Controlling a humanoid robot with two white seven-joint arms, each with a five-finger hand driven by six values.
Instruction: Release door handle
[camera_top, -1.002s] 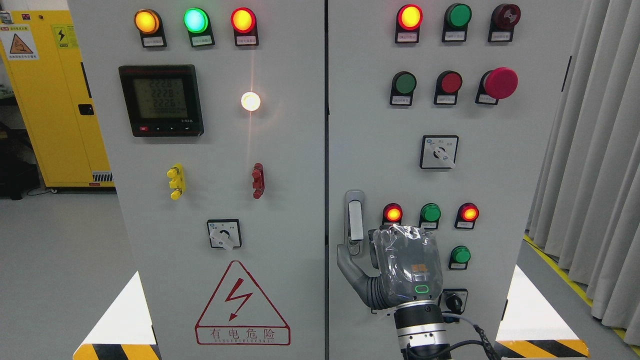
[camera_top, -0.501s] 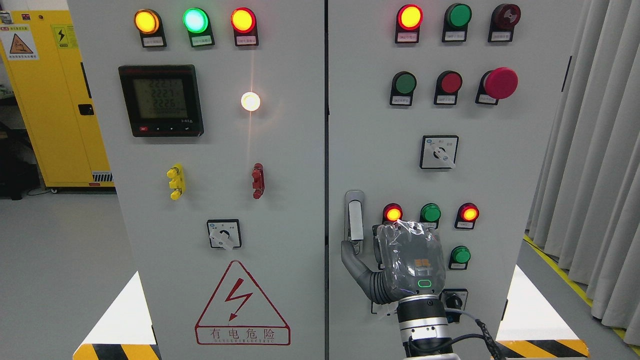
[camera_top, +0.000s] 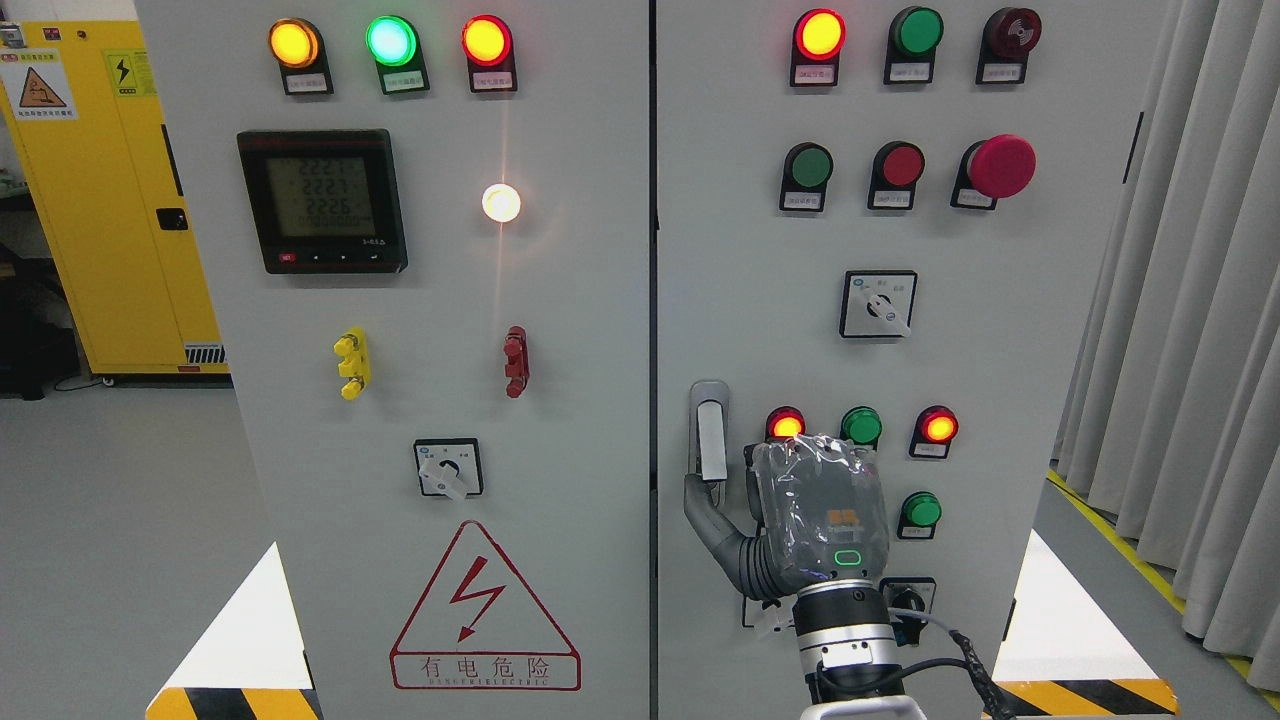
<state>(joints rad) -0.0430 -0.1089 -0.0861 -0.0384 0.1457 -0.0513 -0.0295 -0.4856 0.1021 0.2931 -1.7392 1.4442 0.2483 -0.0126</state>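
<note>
Head view: the door handle (camera_top: 709, 440) stands upright near the left edge of the right cabinet door (camera_top: 1000, 350). My right hand (camera_top: 815, 520) is just beside it, back facing the camera, thumb touching the handle's lower end; whether my fingers are curled or spread I cannot tell. To release cleanly, draw straight back, clear of the nearby lamps.

The door handle (camera_top: 710, 435) is a slim silver-grey lever with a rounded top, sitting upright in its grey mount near the left edge of the right cabinet door (camera_top: 740, 250), roughly mid-height. It hangs down, its lower end tilted out from the door, which looks closed. Its bottom end is partly hidden.
</note>
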